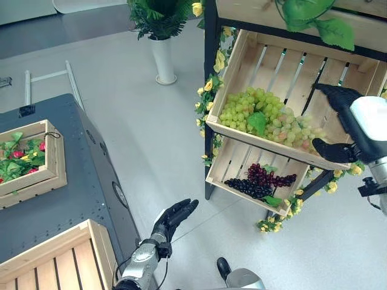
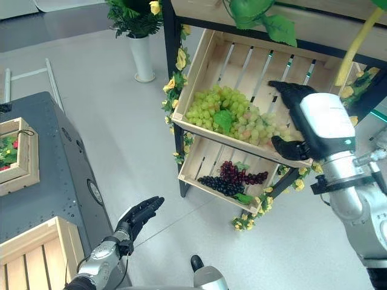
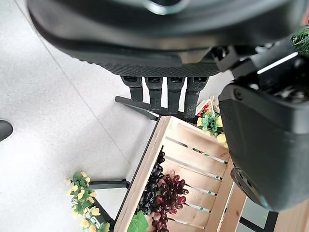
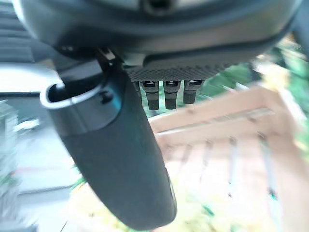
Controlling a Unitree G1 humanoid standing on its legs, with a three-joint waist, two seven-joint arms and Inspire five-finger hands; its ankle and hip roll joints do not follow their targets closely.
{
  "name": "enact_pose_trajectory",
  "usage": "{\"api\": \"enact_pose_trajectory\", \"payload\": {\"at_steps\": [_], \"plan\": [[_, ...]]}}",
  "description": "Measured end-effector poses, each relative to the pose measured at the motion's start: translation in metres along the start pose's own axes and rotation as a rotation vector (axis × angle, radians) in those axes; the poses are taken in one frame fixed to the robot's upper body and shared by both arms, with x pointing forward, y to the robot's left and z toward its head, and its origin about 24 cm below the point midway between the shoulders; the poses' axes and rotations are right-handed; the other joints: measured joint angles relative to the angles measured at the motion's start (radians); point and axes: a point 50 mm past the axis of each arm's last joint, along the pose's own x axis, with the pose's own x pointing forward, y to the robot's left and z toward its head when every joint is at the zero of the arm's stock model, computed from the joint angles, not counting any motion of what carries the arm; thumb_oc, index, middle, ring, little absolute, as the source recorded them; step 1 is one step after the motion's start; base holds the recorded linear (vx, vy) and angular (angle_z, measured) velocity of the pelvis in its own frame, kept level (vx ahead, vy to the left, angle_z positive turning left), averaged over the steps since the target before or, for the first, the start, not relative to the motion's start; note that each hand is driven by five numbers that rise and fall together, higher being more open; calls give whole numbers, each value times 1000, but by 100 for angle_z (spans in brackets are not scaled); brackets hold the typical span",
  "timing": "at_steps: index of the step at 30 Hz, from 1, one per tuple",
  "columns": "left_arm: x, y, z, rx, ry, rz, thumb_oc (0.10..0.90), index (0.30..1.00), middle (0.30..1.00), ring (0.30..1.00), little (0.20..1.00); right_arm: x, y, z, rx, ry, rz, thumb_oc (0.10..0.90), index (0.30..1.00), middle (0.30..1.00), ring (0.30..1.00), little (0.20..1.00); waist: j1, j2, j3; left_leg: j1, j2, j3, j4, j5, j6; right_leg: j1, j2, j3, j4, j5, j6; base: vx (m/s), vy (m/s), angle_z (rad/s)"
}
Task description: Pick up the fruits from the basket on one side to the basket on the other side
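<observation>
Grapes: a pale green heap [image 1: 266,119] with one green leaf lies along the front edge of the upper slatted crate [image 1: 290,66]; dark purple and black bunches [image 1: 260,180] lie at the front of the lower crate [image 1: 233,160]. Left hand [image 1: 174,216] hangs over the floor, fingers straight, empty. Right hand [image 2: 296,121] is spread over the upper crate's right end, holding nothing.

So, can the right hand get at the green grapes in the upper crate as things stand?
Probably yes. The right hand hangs open over the upper crate, beside the green grapes, with nothing between them. The crate is open on top.
</observation>
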Motion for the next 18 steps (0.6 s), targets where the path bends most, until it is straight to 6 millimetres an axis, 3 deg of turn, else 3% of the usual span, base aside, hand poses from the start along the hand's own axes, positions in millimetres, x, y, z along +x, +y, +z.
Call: {"api": "enact_pose_trajectory", "payload": {"at_steps": [5,8,12,15,18], "plan": [[-4,-3,-9,-2,22,-2,800,900,900,900,900,-8,13,19,13,-109,46,800,900,900,900,900,0,25,-16,-6,1,-1,0,-2,3,-3,0,-1,0,0,0,-1,-2,1],[-4,-7,-12,-3,30,-14,800,900,900,900,900,-12,31,34,191,-124,69,800,900,900,900,900,-1,32,-23,-7,1,0,0,-2,3,-3,0,-1,0,0,0,0,0,0],[-3,-14,-20,0,63,-23,800,900,900,900,900,-19,72,65,552,-91,156,800,900,900,900,900,0,29,-32,-5,2,0,0,5,4,-2,1,-4,0,1,0,-20,-19,0],[-4,-21,-30,-4,105,-19,800,900,900,900,900,-31,106,88,684,-79,282,800,900,900,900,900,8,31,-33,-6,0,-3,0,5,4,-1,-2,-7,0,1,1,-45,-45,2],[-5,-25,-40,6,157,-20,800,900,900,900,900,-42,130,98,735,-52,384,800,900,900,900,900,24,29,-34,-2,0,-4,0,5,4,-1,-3,-9,0,1,1,-33,-46,2]]}}
